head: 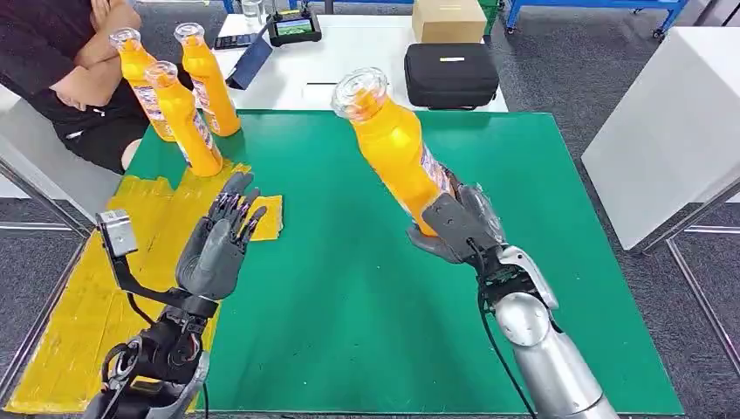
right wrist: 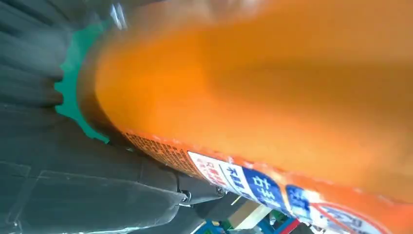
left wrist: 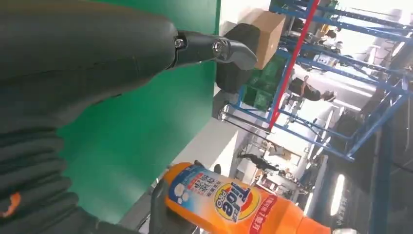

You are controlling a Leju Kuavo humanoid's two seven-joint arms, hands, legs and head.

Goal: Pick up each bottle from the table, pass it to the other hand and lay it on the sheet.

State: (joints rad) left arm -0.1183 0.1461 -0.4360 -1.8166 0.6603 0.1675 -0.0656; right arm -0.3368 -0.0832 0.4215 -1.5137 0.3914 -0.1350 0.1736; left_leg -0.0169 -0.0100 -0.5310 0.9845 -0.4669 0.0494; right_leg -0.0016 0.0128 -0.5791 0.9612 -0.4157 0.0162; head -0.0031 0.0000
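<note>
The right hand [head: 458,229] has its fingers clamped round the base of an orange bottle [head: 394,144], tilted above the green sheet [head: 366,288]. The left hand [head: 218,244] is raised over the sheet's left edge, fingers apart, holding nothing.

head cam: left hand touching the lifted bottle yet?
No. The left hand is open with fingers apart and a stretch of green mat between it and the bottle, which the right hand grips near its base.

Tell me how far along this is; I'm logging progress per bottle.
No bottle lies on the yellow sheet yet, so nothing looks finished. In hand: the right hand holds one orange bottle raised over the green mat, while the left hand is open, held up beside it. Left: that handover, plus the three standing bottles at the far left.
</note>
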